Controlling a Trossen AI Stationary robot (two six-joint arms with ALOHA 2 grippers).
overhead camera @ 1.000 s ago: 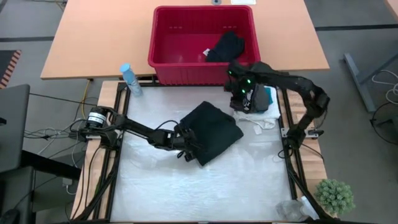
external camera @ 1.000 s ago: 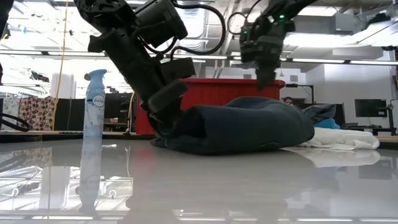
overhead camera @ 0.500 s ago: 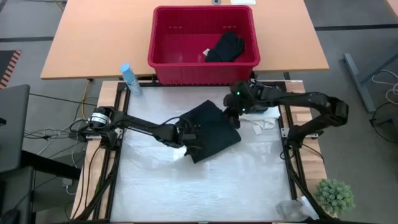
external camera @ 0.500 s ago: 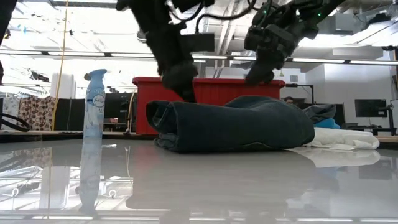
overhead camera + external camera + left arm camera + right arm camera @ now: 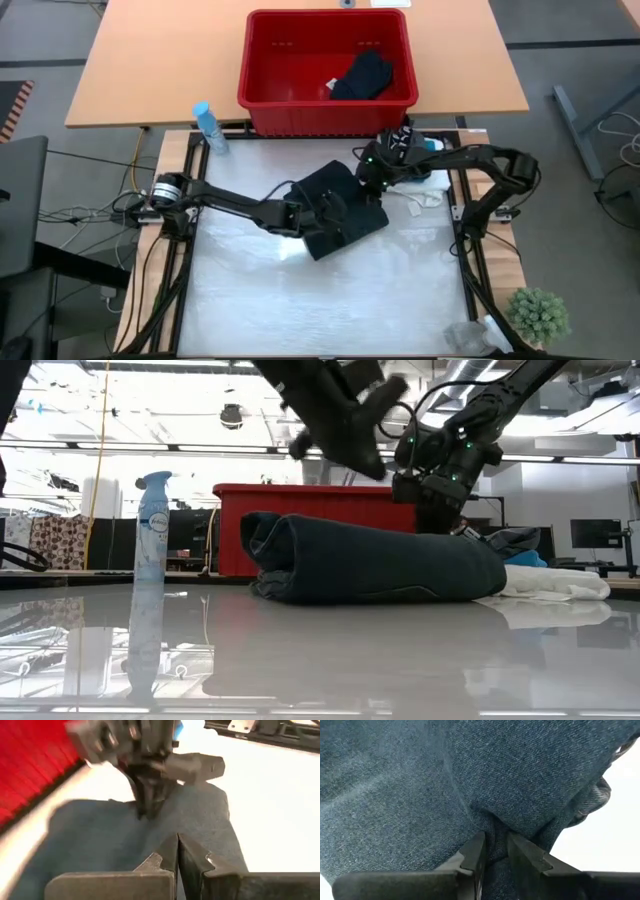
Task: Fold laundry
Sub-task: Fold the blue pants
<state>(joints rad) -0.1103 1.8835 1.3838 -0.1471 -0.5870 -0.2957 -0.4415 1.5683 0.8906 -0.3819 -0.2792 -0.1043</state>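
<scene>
Folded dark denim garment [image 5: 338, 211] at mid-table, just in front of the red slotted basket [image 5: 270, 95]; long axis running from near-left to far-right in the high view. Right gripper [image 5: 493, 851] at the far-right edge of the bundle, fingers [image 5: 476, 854] nipped on a raised pleat of the denim, cloth filling the gap between them and spreading away ahead of the tips. Left gripper [image 5: 177, 854] above the middle of the same bundle, fingers pressed together on nothing, cloth lying just beyond and beneath the tips; probably clear of the fabric, though contact hard to judge from the blurred wrist view. Right the nearer to a working hold, already on the edge; any pull likely along the long axis. White lacy garment [image 5: 425, 186] and a teal scrap [image 5: 430, 145] behind the right fingers, apart from the denim; black garment [image 5: 362, 75] left in the basket.
</scene>
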